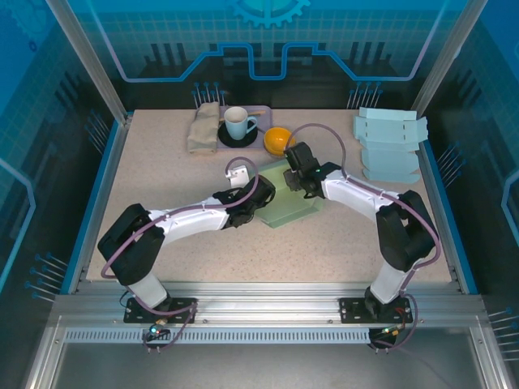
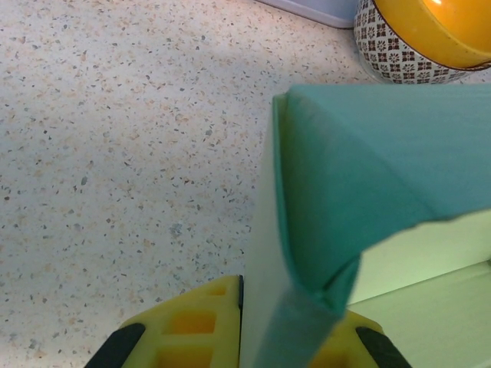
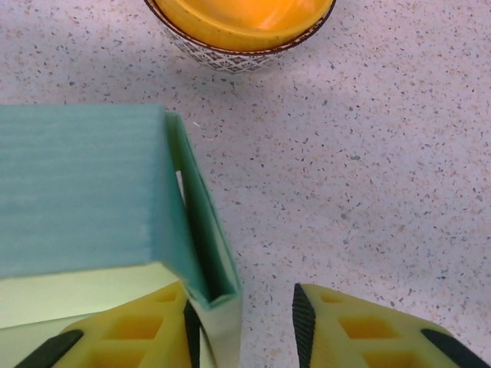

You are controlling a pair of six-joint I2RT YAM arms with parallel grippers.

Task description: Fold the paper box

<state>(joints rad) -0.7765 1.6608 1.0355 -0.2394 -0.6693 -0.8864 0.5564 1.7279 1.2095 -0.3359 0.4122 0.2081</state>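
At table (image 1: 162,162) ctr: L gripper (image 2: 284,341) clamps paper box (image 1: 292,212), R gripper (image 3: 244,307) open

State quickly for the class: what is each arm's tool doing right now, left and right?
Left tool: closed on a wall of the paper box.
Right tool: open, astride a wall of the box, not clamped.

Speckled beige bench (image 1: 162,186), blue-edged; blue printed wall panels (image 1: 268,40) behind and beside; aluminium posts (image 1: 85,57); slotted rail (image 1: 268,334) in front; even light.
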